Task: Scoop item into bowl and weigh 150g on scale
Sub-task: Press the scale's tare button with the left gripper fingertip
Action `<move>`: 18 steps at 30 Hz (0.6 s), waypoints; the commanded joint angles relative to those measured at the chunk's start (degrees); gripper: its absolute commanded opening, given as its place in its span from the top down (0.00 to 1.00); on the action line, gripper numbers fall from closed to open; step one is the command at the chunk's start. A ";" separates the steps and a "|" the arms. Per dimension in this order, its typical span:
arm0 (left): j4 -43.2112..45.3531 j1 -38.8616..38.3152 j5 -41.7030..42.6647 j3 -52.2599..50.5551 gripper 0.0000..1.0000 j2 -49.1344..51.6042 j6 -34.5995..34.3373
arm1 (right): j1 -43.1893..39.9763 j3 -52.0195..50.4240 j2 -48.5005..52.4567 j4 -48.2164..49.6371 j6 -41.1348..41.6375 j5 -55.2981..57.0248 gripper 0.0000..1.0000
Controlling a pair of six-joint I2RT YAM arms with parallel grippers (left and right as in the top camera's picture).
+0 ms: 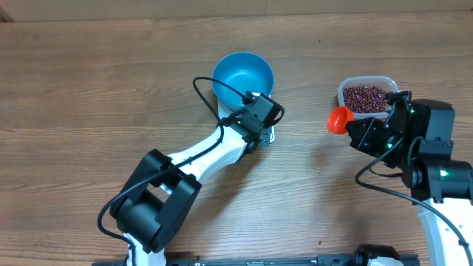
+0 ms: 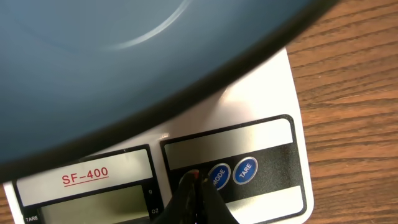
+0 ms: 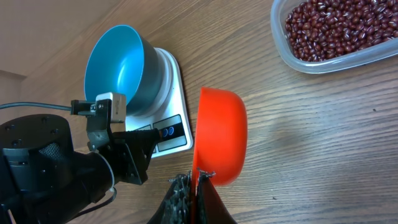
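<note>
The blue bowl (image 1: pixel 242 76) stands empty on the white scale (image 1: pixel 268 136), whose front edge peeks out from under my left gripper (image 1: pixel 257 127). From the left wrist, the bowl (image 2: pixel 124 62) fills the top of the view and my left gripper (image 2: pixel 196 178) is shut, its tip on the scale's (image 2: pixel 273 93) button panel just left of the MODE button. My right gripper (image 3: pixel 198 182) is shut on the handle of a red scoop (image 3: pixel 217 137), which looks empty and is held above the table to the right of the scale (image 3: pixel 171 127). The dark red beans (image 1: pixel 366 97) fill a clear tub.
The clear tub (image 3: pixel 283 50) sits at the back right, beyond the scoop (image 1: pixel 340 120). My left arm (image 3: pixel 56 168) stretches across the table's middle towards the scale. Bare wooden table (image 1: pixel 96 89) lies to the left and along the back.
</note>
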 commanded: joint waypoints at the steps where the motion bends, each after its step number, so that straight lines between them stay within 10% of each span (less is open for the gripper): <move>1: 0.00 -0.35 0.42 -0.35 0.96 1.05 0.66 | -0.42 1.01 -0.13 0.37 -0.22 0.61 0.96; 18: 1.51 -0.24 -0.04 -0.35 0.96 2.49 0.44 | -0.42 1.01 -0.13 0.39 -0.24 0.61 0.96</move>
